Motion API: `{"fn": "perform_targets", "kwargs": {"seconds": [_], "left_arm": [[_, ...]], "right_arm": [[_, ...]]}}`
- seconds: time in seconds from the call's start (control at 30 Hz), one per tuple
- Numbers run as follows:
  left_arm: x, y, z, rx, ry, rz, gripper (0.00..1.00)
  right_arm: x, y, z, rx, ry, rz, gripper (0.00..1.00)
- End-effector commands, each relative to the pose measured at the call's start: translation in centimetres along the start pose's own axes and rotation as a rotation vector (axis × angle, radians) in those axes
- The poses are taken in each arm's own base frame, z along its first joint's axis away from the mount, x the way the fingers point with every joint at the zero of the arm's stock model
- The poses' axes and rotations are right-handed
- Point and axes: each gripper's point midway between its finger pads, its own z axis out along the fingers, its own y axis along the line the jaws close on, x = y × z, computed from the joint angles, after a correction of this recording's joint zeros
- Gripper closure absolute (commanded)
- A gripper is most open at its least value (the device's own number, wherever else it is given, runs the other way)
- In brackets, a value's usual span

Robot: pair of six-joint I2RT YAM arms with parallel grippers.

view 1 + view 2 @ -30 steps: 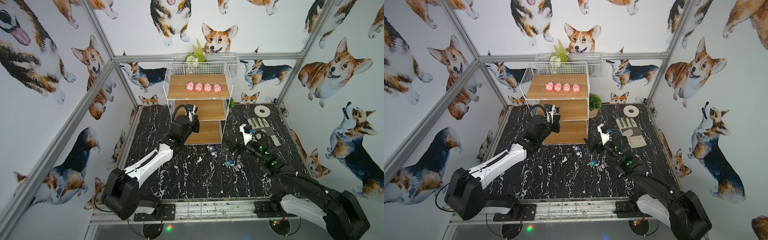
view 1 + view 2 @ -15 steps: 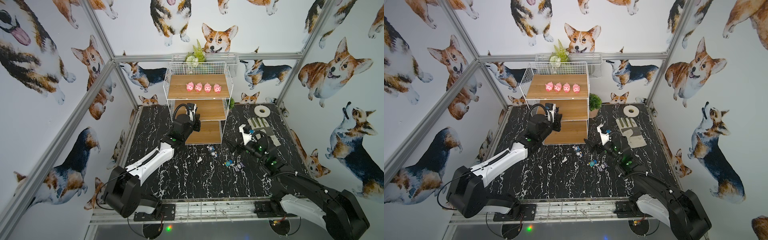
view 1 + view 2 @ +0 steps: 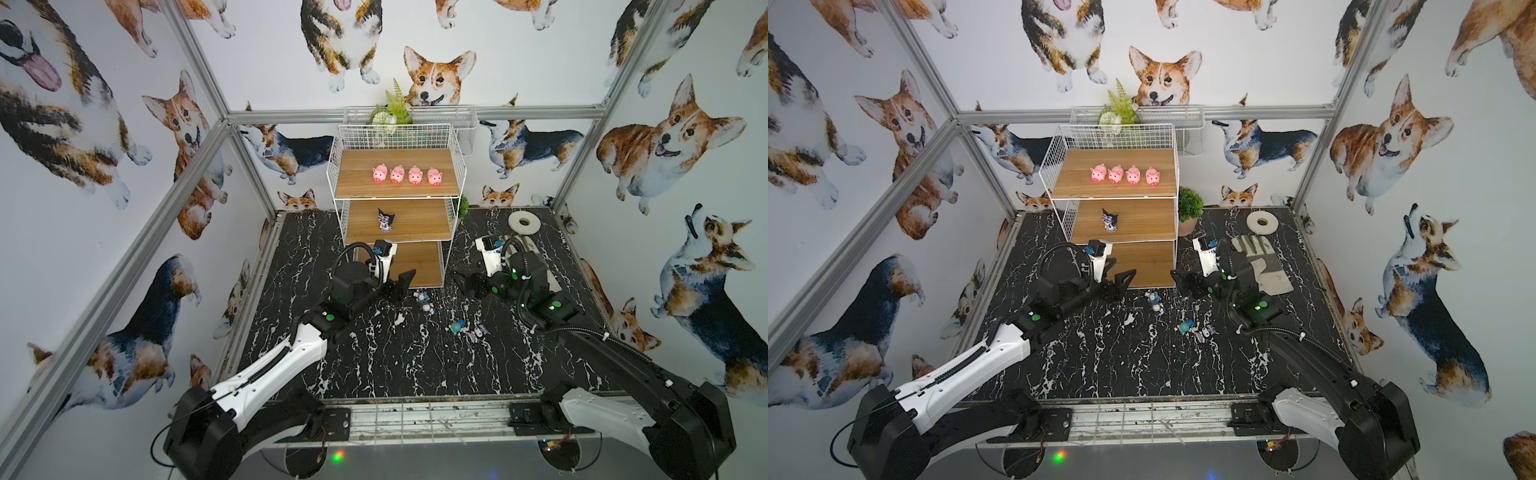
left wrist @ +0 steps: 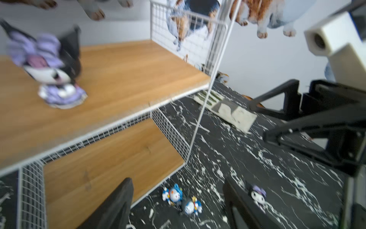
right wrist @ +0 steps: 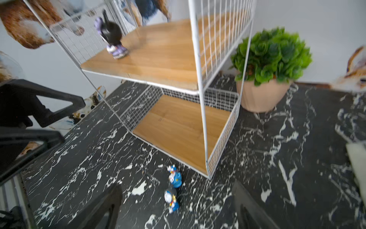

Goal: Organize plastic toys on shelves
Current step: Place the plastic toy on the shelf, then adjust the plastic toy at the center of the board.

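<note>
**Hazard: two spread grippers close on one pair of toys beside the rack**

We read the clock on the table (image 3: 374, 365) in a top view, with 12 at the back wall. The left gripper (image 3: 1119, 276) is spread and empty at 7 o'clock of the bottom shelf (image 3: 419, 262). The right gripper (image 3: 1185, 282) is spread and empty at 4 o'clock of it. Two blue figures (image 3: 424, 301) lie just beside each other on the table at 5 o'clock of that shelf, between the grippers. If both arms go for this pair, we expect the fingers to clash, or a pinch to flick one toy under the rack (image 3: 451, 232). A knock on the rack may topple the black-and-purple figure (image 3: 385, 219) standing on the middle shelf (image 3: 419, 222). Four pink pigs (image 3: 406, 175) line the top shelf (image 3: 359, 183).
</note>
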Motion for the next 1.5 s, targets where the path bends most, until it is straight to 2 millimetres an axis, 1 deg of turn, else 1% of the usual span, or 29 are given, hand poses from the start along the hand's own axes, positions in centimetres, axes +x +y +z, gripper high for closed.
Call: {"fn": "perform_targets", "kwargs": {"seconds": [0.0, 0.03, 0.1, 0.2, 0.23, 0.27, 0.3, 0.33, 0.43, 0.47, 0.57, 0.67, 0.7, 0.77, 0.83, 0.9, 1.0, 1.1, 1.27, 1.37, 1.47], "left_arm": [[2.7, -1.8, -0.2, 0.1, 0.072, -0.13, 0.14], [3.5, -1.9, 0.0, 0.11, 0.103, -0.169, 0.1], [4.4, -2.5, 0.4, 0.14, 0.157, -0.229, 0.09], [5.8, -4.2, 1.2, 0.208, 0.251, -0.279, 0.09], [6.4, -4.8, 1.5, 0.225, 0.283, -0.278, 0.09], [7.0, -5.2, 1.7, 0.234, 0.313, -0.274, 0.09], [7.4, -5.5, 1.8, 0.237, 0.333, -0.272, 0.09], [7.9, -6.0, 1.9, 0.247, 0.365, -0.266, 0.09], [9.0, -6.8, 2.1, 0.242, 0.431, -0.241, 0.09], [9.4, -7.0, 2.1, 0.235, 0.449, -0.23, 0.09], [10.5, -7.1, 2.4, 0.214, 0.494, -0.221, 0.09], [11.9, -7.8, 2.7, 0.23, 0.548, -0.229, 0.09], [10.6, -8.4, 3.1, 0.25, 0.525, -0.227, 0.09], [10.9, -9.1, 3.4, 0.271, 0.541, -0.235, 0.09], [11.3, -9.4, 3.6, 0.279, 0.56, -0.239, 0.09], [11.8, -9.7, 3.9, 0.285, 0.578, -0.242, 0.09], [12.3, -10.2, 4.1, 0.3, 0.601, -0.252, 0.09], [12.5, -10.3, 4.3, 0.304, 0.609, -0.251, 0.09], [12.7, -10.4, 4.5, 0.301, 0.628, -0.242, 0.09], [12.9, -10.3, 4.5, 0.294, 0.634, -0.238, 0.09], [13.0, -10.4, 4.7, 0.296, 0.643, -0.236, 0.09]], "right_arm": [[7.3, -1.4, -1.1, 0.081, 0.297, 0.24, 0.1], [8.9, -1.7, -1.3, 0.083, 0.346, 0.316, 0.12], [11.7, -2.4, -1.6, 0.072, 0.416, 0.477, 0.17], [15.6, -4.1, -2.0, 0.048, 0.449, 0.75, 0.32], [16.5, -4.7, -2.0, 0.034, 0.432, 0.826, 0.35], [16.9, -5.2, -2.0, 0.021, 0.406, 0.876, 0.38], [17.5, -5.8, -2.1, 0.014, 0.375, 0.936, 0.43], [17.7, -6.1, -2.2, 0.007, 0.354, 0.964, 0.47], [18.3, -6.9, -2.6, 0.033, 0.318, 0.984, 0.53], [18.5, -7.1, -2.8, 0.045, 0.308, 0.977, 0.54], [19.5, -7.9, -3.4, 0.1, 0.288, 0.998, 0.62], [20.0, -8.3, -4.3, 0.136, 0.263, 1.018, 0.63], [20.1, -8.4, -4.7, 0.152, 0.256, 1.022, 0.63], [20.4, -8.6, -5.5, 0.19, 0.237, 1.027, 0.64], [20.8, -8.8, -5.9, 0.21, 0.204, 1.045, 0.67], [20.9, -8.5, -5.9, 0.183, 0.181, 1.064, 0.69], [21.6, -8.2, -6.1, 0.18, 0.207, 1.069, 0.7], [21.7, -8.1, -6.0, 0.18, 0.226, 1.077, 0.7], [22.4, -7.6, -5.3, 0.161, 0.326, 1.089, 0.71], [22.3, -7.5, -4.5, 0.118, 0.329, 1.105, 0.71], [21.5, -7.4, -3.8, 0.078, 0.309, 1.107, 0.72]]}}
